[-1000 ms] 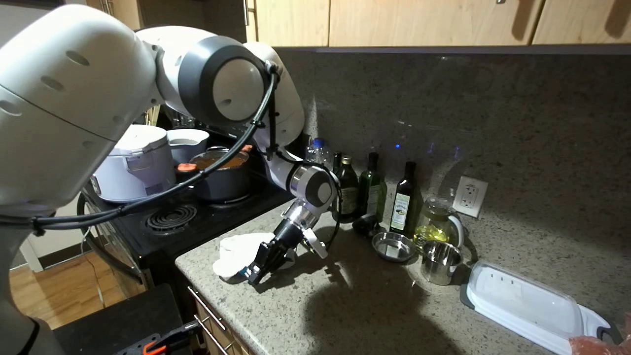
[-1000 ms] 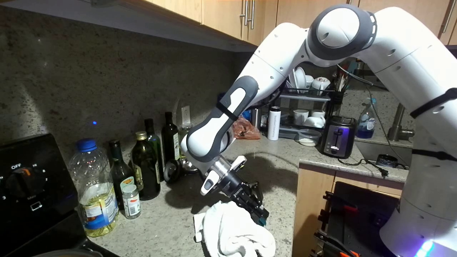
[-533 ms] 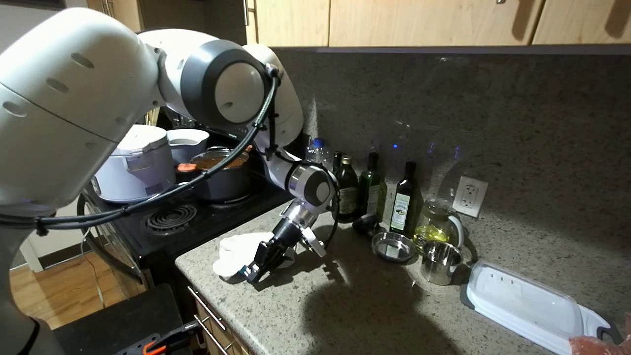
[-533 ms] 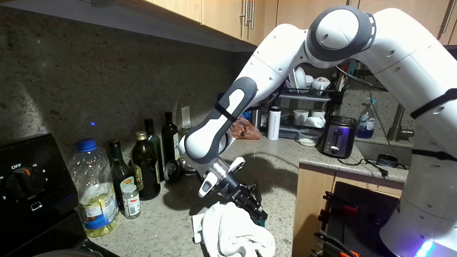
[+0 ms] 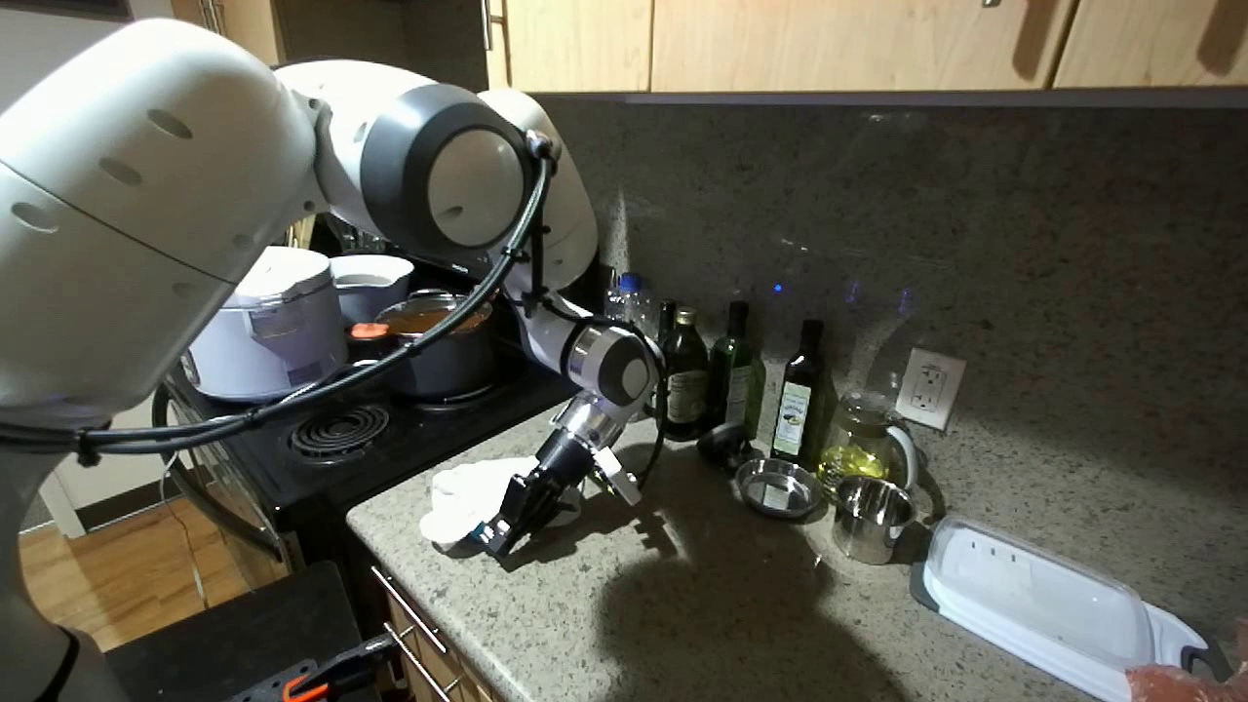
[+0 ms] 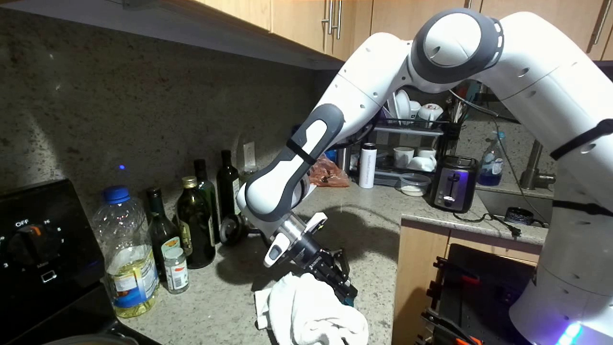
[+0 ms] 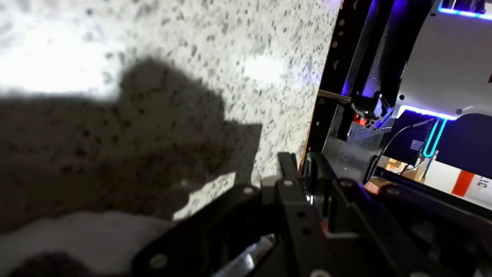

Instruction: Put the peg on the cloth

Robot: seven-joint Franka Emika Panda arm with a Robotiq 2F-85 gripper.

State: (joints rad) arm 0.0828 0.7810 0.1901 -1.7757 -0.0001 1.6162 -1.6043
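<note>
1. A crumpled white fabric cloth (image 6: 306,309) is lying on the grey speckled stone counter (image 5: 556,624), near the corner where the edge by the black stove (image 5: 419,429) is meeting the edge above the pale wooden drawers (image 5: 417,639).
2. My black two-fingered gripper (image 7: 301,162) is slanting down toward the drawer edge, just beside the cloth, on the side away from the stove edge. Its fingers are standing close together, apparently clamped on what I am taking to be the small teal peg (image 6: 349,302).
3. The peg is showing at the fingertips, beside the cloth; whether it is touching the fabric, I cannot tell.
4. I am expecting it to be light, stiff, perhaps slippery, hardly fragile. I am favouring a hold across its middle, as squeezing one end might spring it.
5. I am judging the cloth soft, likely giving under any press.
</note>
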